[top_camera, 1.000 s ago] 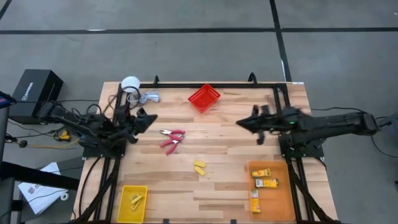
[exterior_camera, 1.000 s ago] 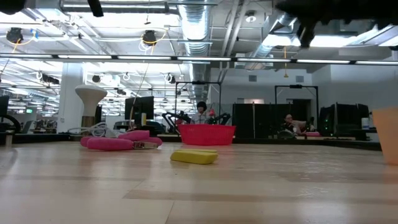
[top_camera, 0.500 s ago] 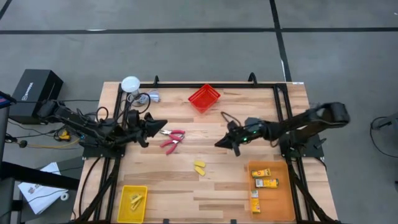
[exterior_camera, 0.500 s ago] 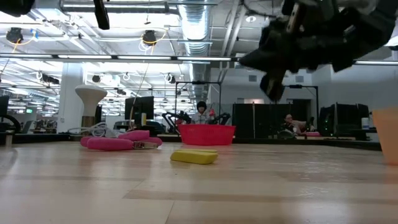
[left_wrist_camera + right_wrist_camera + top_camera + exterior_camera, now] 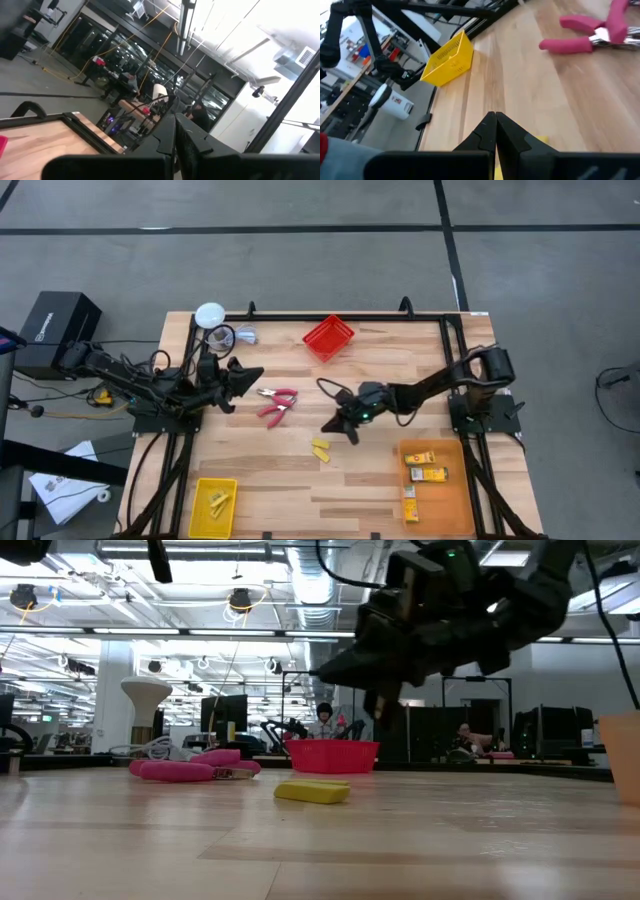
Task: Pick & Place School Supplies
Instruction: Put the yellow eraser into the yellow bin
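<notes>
Sorting looks partly done: 3 boxes [image 5: 425, 474] sit in the orange bin [image 5: 455, 500]. Right gripper [image 5: 337, 426], shut and empty, hovers just above the loose yellow pieces [image 5: 320, 449]; red-handled tool [image 5: 275, 403] lies beyond it.

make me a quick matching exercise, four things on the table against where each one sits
Things:
1. red bin
2. yellow bin
3. orange bin
4. red-handled tool

Places:
a. front right corner
b. back edge, middle
c. front left corner
d. mid-table, just ahead of the left gripper

Pairs: 1-b, 2-c, 3-a, 4-d
</notes>
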Robot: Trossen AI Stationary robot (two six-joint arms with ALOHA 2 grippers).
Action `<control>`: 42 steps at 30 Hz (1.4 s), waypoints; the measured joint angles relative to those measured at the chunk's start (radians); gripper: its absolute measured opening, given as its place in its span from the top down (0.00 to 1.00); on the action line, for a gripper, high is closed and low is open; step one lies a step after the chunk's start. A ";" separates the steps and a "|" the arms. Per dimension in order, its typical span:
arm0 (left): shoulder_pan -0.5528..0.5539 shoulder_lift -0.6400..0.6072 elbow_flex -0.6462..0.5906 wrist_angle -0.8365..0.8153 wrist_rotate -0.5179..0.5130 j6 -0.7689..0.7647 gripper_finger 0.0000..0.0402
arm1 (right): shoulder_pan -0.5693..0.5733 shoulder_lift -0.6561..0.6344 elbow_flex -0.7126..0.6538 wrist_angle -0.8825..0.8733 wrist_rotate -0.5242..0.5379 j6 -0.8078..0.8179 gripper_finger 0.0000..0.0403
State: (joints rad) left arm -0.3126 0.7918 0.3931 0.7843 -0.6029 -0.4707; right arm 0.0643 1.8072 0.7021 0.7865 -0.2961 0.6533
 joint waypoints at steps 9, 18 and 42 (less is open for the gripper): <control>0.000 0.000 0.000 0.000 0.005 0.000 1.00 | 0.007 0.109 0.069 -0.022 -0.049 -0.007 1.00; 0.000 0.000 0.000 -0.011 0.005 0.000 1.00 | 0.007 0.179 0.073 -0.053 -0.054 0.016 1.00; 0.000 0.000 0.000 -0.022 0.005 -0.005 1.00 | -0.008 0.176 0.254 -0.402 -0.117 -0.309 1.00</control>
State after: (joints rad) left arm -0.3126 0.7918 0.3931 0.7624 -0.5976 -0.4759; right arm 0.0566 1.9831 0.9559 0.3845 -0.4134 0.3440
